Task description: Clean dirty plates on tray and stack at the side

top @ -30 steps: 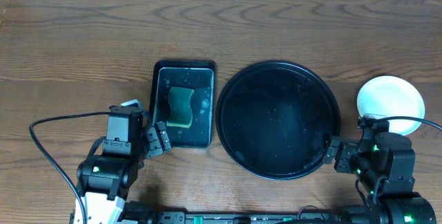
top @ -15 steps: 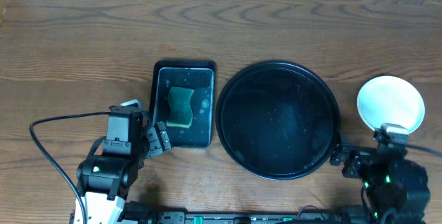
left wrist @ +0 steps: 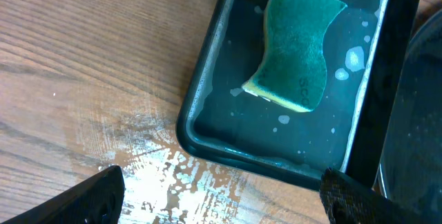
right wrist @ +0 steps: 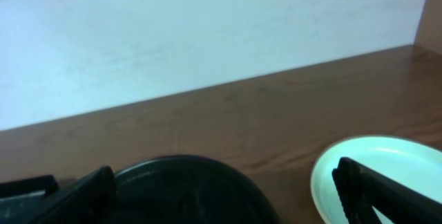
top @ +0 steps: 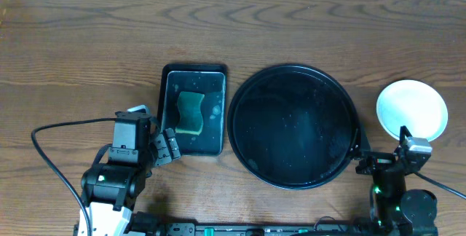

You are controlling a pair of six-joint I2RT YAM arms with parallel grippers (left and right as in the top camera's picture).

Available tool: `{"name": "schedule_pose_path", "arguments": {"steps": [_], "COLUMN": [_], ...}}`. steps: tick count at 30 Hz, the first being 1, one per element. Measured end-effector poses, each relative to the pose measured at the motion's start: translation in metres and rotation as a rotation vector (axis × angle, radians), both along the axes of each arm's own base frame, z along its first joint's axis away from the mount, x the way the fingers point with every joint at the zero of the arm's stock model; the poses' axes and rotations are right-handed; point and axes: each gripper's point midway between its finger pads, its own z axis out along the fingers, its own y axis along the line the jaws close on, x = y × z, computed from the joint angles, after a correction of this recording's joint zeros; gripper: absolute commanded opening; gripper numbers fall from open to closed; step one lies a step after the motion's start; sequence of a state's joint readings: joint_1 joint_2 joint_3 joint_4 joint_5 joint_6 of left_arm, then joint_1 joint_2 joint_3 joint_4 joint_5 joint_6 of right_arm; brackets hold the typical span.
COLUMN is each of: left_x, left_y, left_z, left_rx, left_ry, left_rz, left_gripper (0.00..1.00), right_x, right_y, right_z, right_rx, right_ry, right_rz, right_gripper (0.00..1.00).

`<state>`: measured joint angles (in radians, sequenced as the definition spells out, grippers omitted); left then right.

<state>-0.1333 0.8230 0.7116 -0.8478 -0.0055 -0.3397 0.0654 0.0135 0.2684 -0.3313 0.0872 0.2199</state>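
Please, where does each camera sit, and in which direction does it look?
Overhead: above the table, looking straight down; both arms show at the near edge, left gripper and right gripper open.
Left wrist: on the left arm, looking down at the sponge in the rectangular tray; its fingertips show in the bottom corners.
Right wrist: low, looking nearly level across the table to a pale wall; its fingertips show likewise.
Shared: overhead and right wrist both show the round tray and the pale plate.
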Motion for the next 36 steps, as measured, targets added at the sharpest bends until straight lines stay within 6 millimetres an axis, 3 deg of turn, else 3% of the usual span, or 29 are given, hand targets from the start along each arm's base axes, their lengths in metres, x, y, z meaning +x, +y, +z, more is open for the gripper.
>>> {"name": "schedule_pose_path", "arguments": {"steps": [8,16,19,23,36], "left_x": [0.000,0.000,0.000,0.000,0.000], "left_y": [0.000,0.000,0.000,0.000,0.000], "left_z": [0.000,0.000,0.000,0.000,0.000], "left_rx": [0.000,0.000,0.000,0.000,0.000], "left_ry": [0.000,0.000,0.000,0.000,0.000], "left_rz": [0.000,0.000,0.000,0.000,0.000], "left_gripper": [0.91,0.91,0.91,0.91,0.91], "right_x": [0.013,0.024,0.023,0.023,0.023], "right_y": [0.000,-0.002,-0.004,-0.009,-0.009], "right_z": [0.001,-0.033,-0.036,-0.057,-0.057], "right_rx": [-0.025,-0.101,-0.116,-0.145,-0.185], "right_ry": [-0.122,-0.112,-0.098,-0.010,-0.010], "right_rz": [-0.004,-0.019,-0.034,-0.062,-0.058], "right_gripper": [0.99,0.99,0.99,0.99,0.99]}}
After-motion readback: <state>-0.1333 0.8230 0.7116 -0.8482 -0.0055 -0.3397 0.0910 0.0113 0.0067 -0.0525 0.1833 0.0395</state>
